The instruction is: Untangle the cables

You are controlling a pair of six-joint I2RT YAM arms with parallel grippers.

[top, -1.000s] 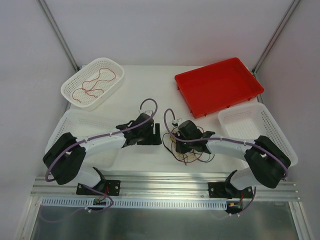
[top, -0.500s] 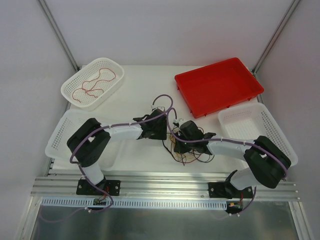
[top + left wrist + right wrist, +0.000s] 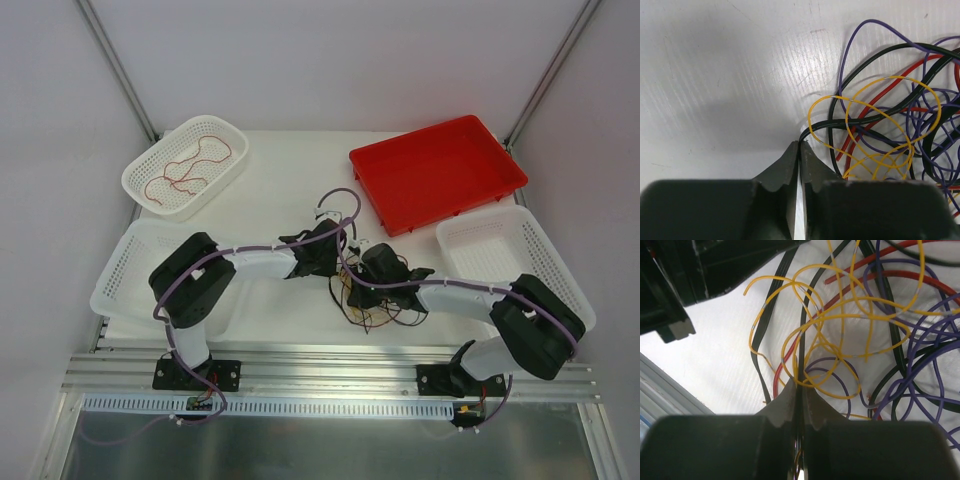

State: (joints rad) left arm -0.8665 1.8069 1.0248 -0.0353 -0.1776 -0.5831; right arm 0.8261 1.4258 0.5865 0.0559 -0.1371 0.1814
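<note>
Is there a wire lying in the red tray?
No, the red tray is bare inside; the lone red wire lies in the white basket.

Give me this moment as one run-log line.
left gripper: shut on black cable | right gripper: shut on tangle | tangle: knotted, on table

Cables [image 3: 875, 119] cut off at rt edge.

tangled red, black, yellow, purple cables [image 3: 372, 308]
</note>
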